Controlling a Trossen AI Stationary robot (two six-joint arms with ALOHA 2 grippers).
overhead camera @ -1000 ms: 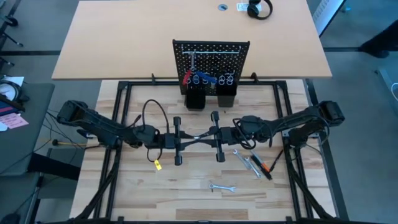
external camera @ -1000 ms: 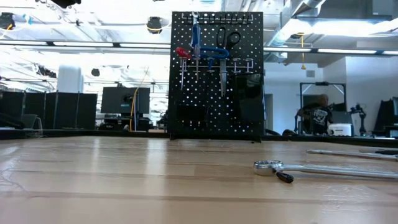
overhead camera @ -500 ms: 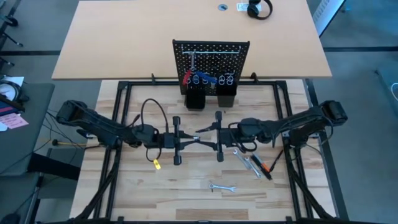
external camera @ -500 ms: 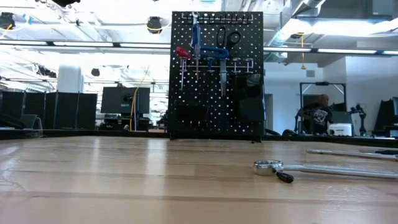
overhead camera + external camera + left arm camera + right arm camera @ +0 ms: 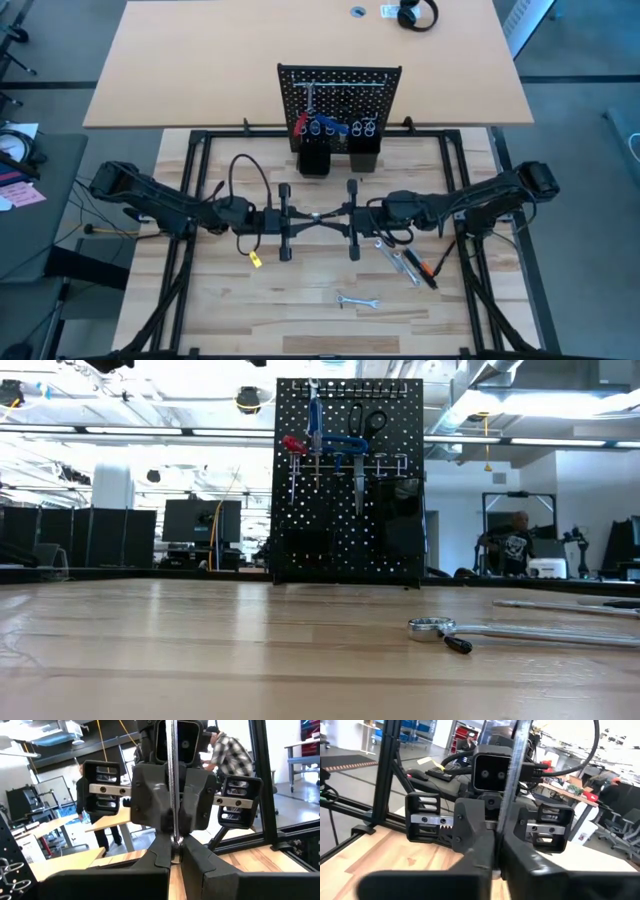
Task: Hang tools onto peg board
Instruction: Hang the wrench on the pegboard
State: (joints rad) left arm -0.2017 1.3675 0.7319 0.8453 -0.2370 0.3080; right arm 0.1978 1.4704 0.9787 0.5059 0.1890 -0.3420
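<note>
Hold the left gripper (image 5: 306,218) steady at mid-table, pinched narrow on the silver wrench (image 5: 173,780) that stands upright between its fingers in the left wrist view. Treat this step as a hand-over, judged from two grippers meeting nose to nose over the wooden table (image 5: 300,320). Avoid twisting or pulling while both ends are gripped. Confirm a firm, square hold on the receiving side before loosening the giving side, then open slowly so nothing drops. Look just to the right for the right gripper (image 5: 331,213), likewise narrow and closed on the same wrench's shaft, as seen rising between its fingers in the right wrist view. Find the wrench bridging the two sets of fingertips, clear of the tabletop. Note the peg board (image 5: 340,90) upright at the far edge, well apart from the held wrench and straight ahead of it, with the red-handled tool (image 5: 293,445), blue-handled tools (image 5: 345,444) and black scissors (image 5: 370,422) already on its hooks. Count more work farther right and nearer: loose wrenches (image 5: 400,262) beside an orange-and-black tool (image 5: 428,270), plus a small wrench (image 5: 357,300), all lying flat.
</note>
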